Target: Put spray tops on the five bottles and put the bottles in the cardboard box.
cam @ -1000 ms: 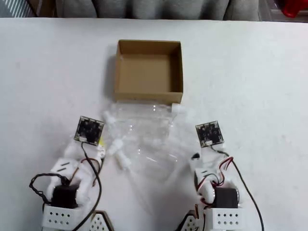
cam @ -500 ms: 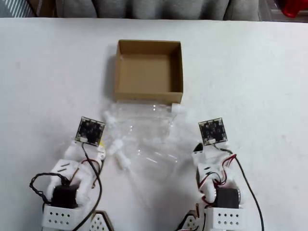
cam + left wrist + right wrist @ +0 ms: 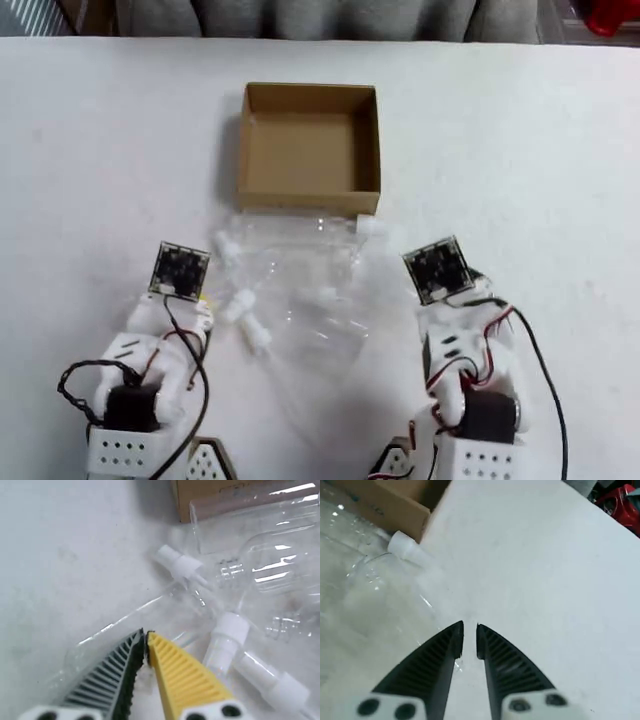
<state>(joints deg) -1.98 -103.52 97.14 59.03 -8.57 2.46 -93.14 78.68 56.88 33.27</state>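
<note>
The open cardboard box (image 3: 310, 140) stands mid-table. In front of it lies a heap of clear bottles (image 3: 305, 285), with loose white spray tops (image 3: 240, 302) on its left side and one white cap (image 3: 370, 226) near the box corner. My left gripper (image 3: 145, 641), grey and yellow, is shut with nothing in it and hovers over a clear bottle (image 3: 125, 625) beside white spray tops (image 3: 181, 567). My right gripper (image 3: 469, 640) is nearly shut with a thin gap and holds nothing. It is over the table at the heap's right edge, near a white cap (image 3: 405, 546).
The left arm (image 3: 180, 270) and right arm (image 3: 438, 270) flank the heap at the table's near edge. Bare white table (image 3: 540, 170) spreads on both sides of the box. Grey seats line the far edge.
The right arm has swung a little outward and forward, and its wrist board has turned. The left arm has drifted slightly left. The nearest bottle, by the right gripper, has shifted a little; the other bottles and the box have not moved.
</note>
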